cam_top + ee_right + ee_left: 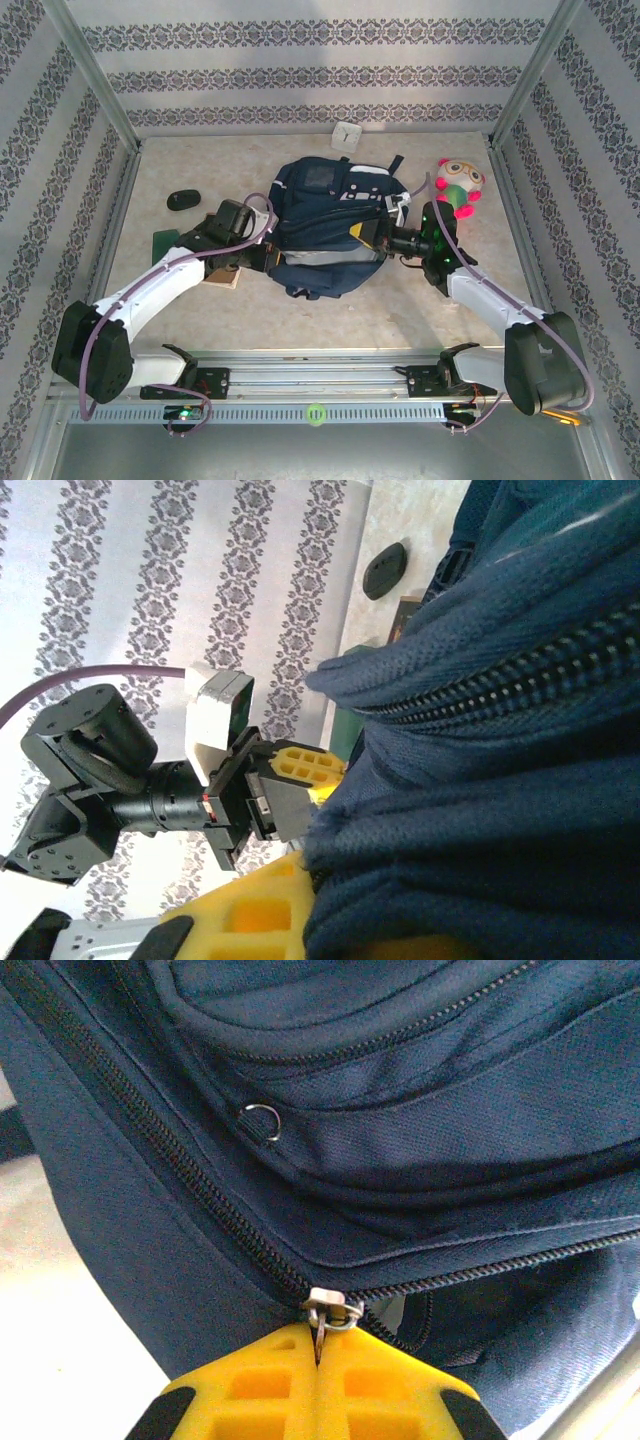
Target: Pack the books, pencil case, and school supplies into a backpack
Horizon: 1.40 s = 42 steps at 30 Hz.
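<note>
- Left fingers (pixel 300 1385) clamped tight on the metal zipper pull (pixel 322 1312) — right at the backpack (pixel 420 1110) corner.
- Right fingers (pixel 260 912) gripping a bunched fold of backpack fabric.

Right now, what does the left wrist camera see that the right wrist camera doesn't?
Left wrist's own: the left gripper pinching the zipper pull, and a small metal ring on the backpack. Right wrist's own: the black oval object on the table, the patterned wall, and the left arm from outside. Shared: navy backpack fabric and zipper teeth.
</note>
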Tool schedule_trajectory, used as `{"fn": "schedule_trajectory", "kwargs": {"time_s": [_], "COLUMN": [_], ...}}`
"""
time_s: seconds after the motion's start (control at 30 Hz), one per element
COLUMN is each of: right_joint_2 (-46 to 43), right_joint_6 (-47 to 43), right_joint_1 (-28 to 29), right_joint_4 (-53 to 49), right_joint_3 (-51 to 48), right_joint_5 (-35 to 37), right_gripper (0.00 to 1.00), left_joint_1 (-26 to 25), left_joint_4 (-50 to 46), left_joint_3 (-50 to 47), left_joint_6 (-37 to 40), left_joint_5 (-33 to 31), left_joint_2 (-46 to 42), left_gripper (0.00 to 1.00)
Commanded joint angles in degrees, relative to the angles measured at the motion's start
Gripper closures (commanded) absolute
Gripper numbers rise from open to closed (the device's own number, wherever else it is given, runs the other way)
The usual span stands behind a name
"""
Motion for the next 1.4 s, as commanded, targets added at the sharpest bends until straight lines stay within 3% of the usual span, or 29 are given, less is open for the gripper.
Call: {"fn": "schedule_trajectory", "kwargs": {"time_s": [0.0,0.07,0.17,0.37,0.5,0.63,0.93,1.27,1.37], "right_joint_2": [-1.97,-3.34,-4.37,-7.29,-15.46,-16.48,-0.49,16.68,19.61], "right_joint_6": [-12.04,-19.40,-30.03,-37.89,-50.24,-60.76,-77.56,-79.02,-79.60], "right_joint_1": [-0.87,-0.83,-0.89,0.58,10.77,17.95,30.70,32.65,32.52], "right_joint_4": [-13.07,-24.96,-46.06,-60.01,-58.07,-55.70,-42.71,-28.21,-27.30], "right_joint_3": [4.88,7.18,12.12,17.92,18.28,18.54,19.91,22.36,22.61], "right_joint_5": [2.32,8.75,22.73,27.58,38.40,40.76,33.60,23.55,22.91], "right_gripper": [0.72,0.57,0.46,0.40,0.39,0.38,0.35,0.34,0.45], "left_joint_1": [1.49,1.28,0.97,0.89,0.85,0.87,0.72,0.32,0.26], "left_joint_4": [-1.21,-0.63,0.40,0.69,1.50,2.72,3.63,4.11,3.89], "left_joint_3": [-1.95,-2.49,-3.02,-2.73,-2.95,-3.65,-3.20,-2.68,-2.38], "left_joint_6": [-2.82,-4.07,-5.22,-5.24,-3.82,-2.82,-1.98,-0.92,-0.48], "left_joint_5": [-0.20,1.23,2.53,3.09,6.60,8.43,13.48,19.95,20.49], "left_joint_2": [-3.04,-4.41,-5.68,-6.15,-6.43,-5.64,-4.31,-3.88,-3.88], "left_gripper": [1.00,1.00,1.00,1.00,1.00,1.00,1.00,1.00,1.00]}}
